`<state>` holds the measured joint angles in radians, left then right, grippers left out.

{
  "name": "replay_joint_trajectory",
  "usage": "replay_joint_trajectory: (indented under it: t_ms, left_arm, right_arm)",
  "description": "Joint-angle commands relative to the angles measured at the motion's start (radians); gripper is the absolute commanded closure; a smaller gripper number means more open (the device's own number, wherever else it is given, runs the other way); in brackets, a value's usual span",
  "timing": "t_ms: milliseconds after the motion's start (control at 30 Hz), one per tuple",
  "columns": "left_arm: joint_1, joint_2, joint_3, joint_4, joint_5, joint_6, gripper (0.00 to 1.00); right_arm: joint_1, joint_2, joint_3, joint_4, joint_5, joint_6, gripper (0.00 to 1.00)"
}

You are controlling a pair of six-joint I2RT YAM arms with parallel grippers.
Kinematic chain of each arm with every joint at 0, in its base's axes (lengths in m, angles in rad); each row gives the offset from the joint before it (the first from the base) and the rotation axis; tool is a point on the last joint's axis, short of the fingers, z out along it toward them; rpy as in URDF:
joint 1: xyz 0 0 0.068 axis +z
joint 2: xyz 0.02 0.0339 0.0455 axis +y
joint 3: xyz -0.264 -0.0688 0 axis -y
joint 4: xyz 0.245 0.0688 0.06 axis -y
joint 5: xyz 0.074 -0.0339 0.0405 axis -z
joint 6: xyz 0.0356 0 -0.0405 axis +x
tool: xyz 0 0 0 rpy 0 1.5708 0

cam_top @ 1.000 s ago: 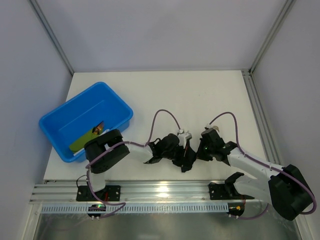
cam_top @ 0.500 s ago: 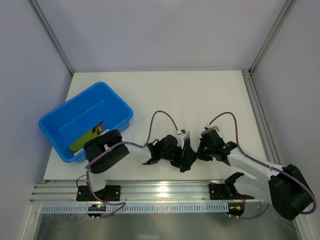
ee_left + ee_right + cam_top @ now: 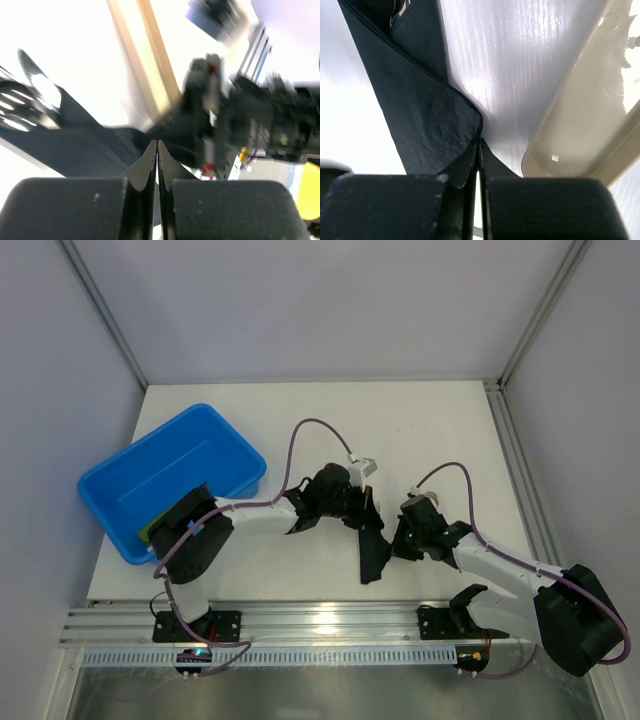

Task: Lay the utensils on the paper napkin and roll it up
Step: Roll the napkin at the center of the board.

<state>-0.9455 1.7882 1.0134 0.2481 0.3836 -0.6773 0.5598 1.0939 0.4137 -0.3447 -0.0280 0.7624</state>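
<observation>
The right gripper (image 3: pixel 397 543), nearest the bases, has its fingers pressed together on a fold at the napkin's (image 3: pixel 373 558) edge; its wrist view shows the black paper (image 3: pixel 420 105) drawn into the closed tips, with a beige object (image 3: pixel 575 120) just beside them on the right. The napkin lies as a narrow dark strip on the table (image 3: pixel 420 430), between the two grippers. At its far end the left gripper (image 3: pixel 368 508) is closed too, raised above the paper and holding nothing. In the blurred left wrist view, shiny utensils (image 3: pixel 22 107) rest on the napkin, away from the fingers. The blue tub (image 3: pixel 120 475) sits well apart at the left.
</observation>
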Motion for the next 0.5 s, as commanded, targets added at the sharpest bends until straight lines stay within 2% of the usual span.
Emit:
replay_joint_trajectory:
  t_ms: [0,233,367,467]
  left_arm:
    - [0.057,0.069,0.022,0.092,0.118,-0.039,1.00]
    - [0.077,0.194,0.025,0.273,0.166,-0.125,1.00]
    - [0.074,0.227,-0.002,0.290,0.127,-0.125,1.00]
    - [0.076,0.240,-0.012,0.212,0.072,-0.111,1.00]
  right_arm:
    - [0.006,0.023,-0.003,-0.051,0.048,-0.028,0.96]
    - [0.006,0.032,0.002,-0.047,0.043,-0.028,0.97]
    - [0.006,0.043,0.005,-0.042,0.043,-0.028,0.96]
    - [0.006,0.049,0.007,-0.034,0.043,-0.028,0.96]
